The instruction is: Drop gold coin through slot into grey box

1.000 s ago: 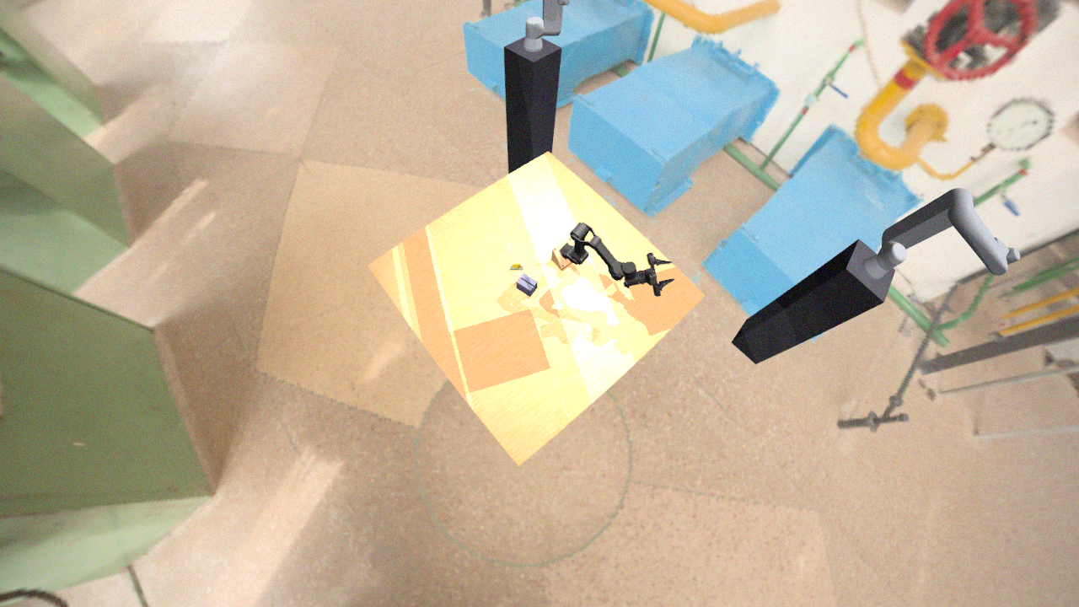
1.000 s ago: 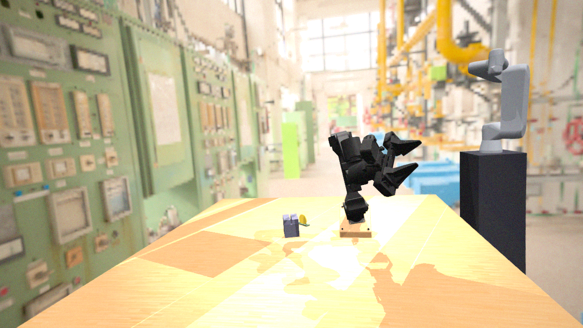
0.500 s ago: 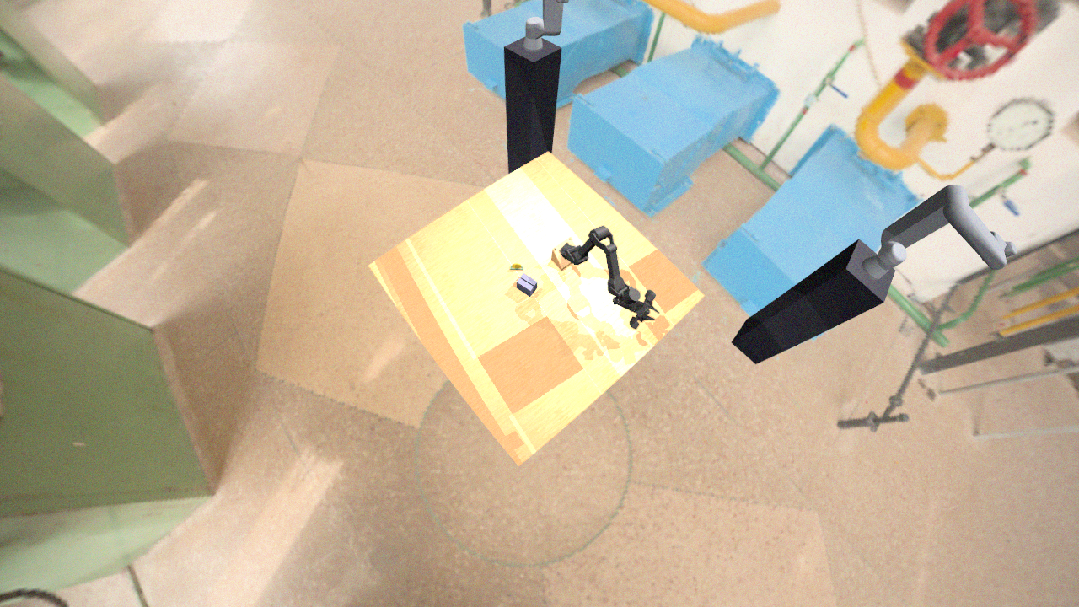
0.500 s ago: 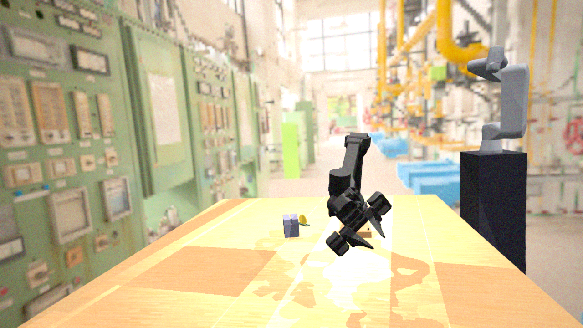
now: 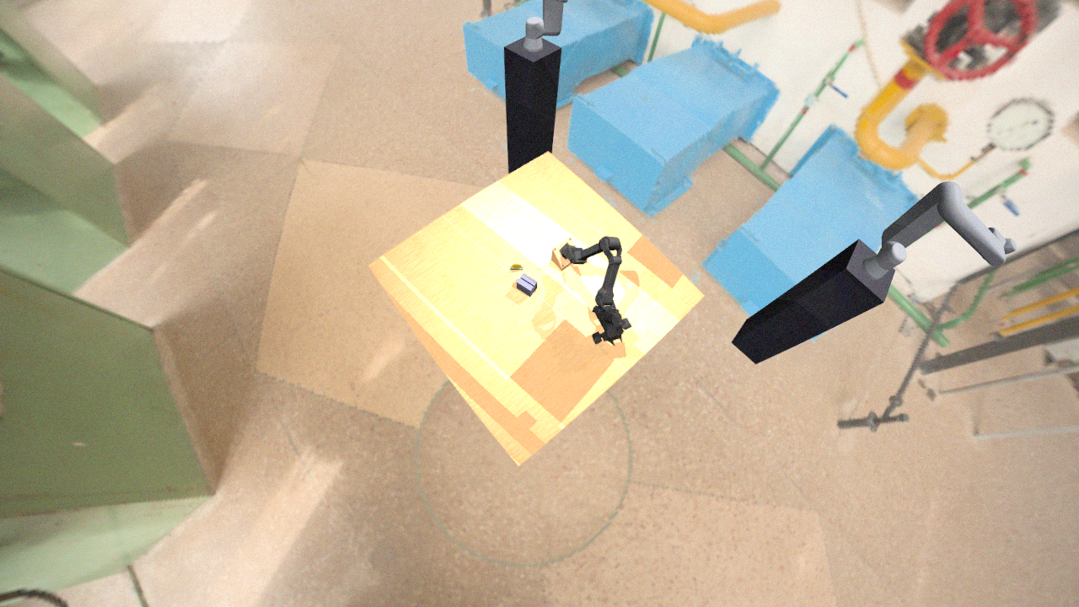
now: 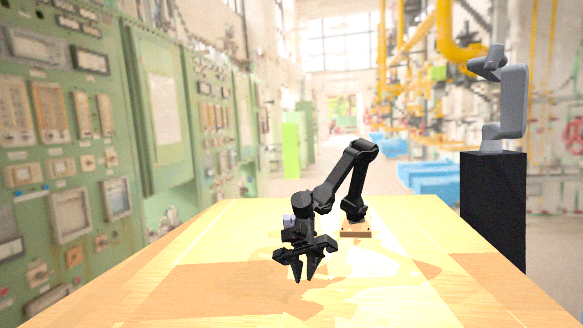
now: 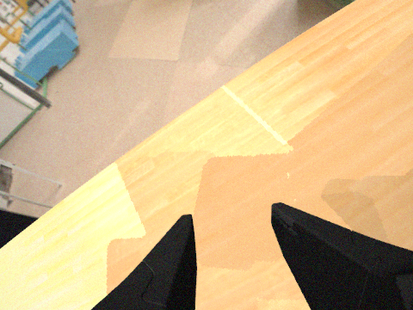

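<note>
The gold coin [image 5: 516, 265] stands on edge in the dark-green holder [image 5: 516, 269], small in the top view; both are hidden behind the arm in the exterior view. The grey box [image 5: 526, 286] [image 6: 286, 222] stands close beside the holder. Its slot shows as a dark line across the lid, and the arm partly covers the box in the exterior view. My gripper [image 5: 612, 340] [image 6: 303, 280] [image 7: 232, 219] is partly open and empty, fingers pointing down over the table, well away from coin and box. The wrist view shows neither of them.
The wooden table [image 5: 460, 317] [image 6: 195, 293] [image 7: 241, 232] carries my arm's wooden base [image 5: 560, 256] [image 6: 355, 234]. The table edge crosses the wrist view. Black pedestals [image 5: 530, 105] [image 5: 814, 302] [image 6: 493, 203] with grey arms stand beyond the table.
</note>
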